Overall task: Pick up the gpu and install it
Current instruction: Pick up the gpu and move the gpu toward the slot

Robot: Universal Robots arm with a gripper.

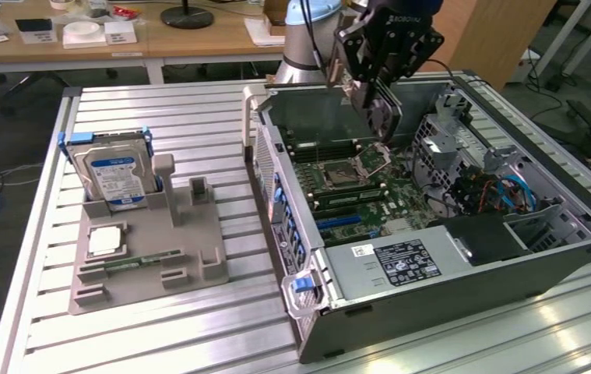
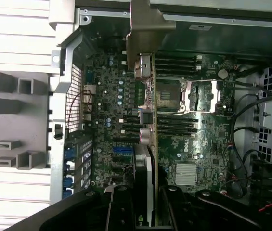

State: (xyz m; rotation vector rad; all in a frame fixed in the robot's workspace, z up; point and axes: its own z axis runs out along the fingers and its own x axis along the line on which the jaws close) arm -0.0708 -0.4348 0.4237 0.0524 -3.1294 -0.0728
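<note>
My gripper [image 1: 376, 78] hangs over the open computer case [image 1: 285, 234], shut on the gpu [image 1: 385, 115]. The card dangles from the fingers as a thin dark slab, high above the motherboard [image 1: 353, 183]. In the wrist view the gpu [image 2: 143, 159] runs edge-on between my two black fingers [image 2: 114, 209], and its silver end bracket [image 2: 145, 33] reaches toward the case's rear wall. The blue expansion slots [image 2: 121, 150] lie well below the card's edge. The card does not touch the board.
On the slatted table [image 1: 170, 109] a grey holder [image 1: 149, 257] carries a silver hard drive in a blue frame [image 1: 117, 175] and a narrow green memory stick [image 1: 134, 263]. The case holds a power supply [image 1: 399, 261] and blue cables [image 1: 508, 191]. Desks stand behind.
</note>
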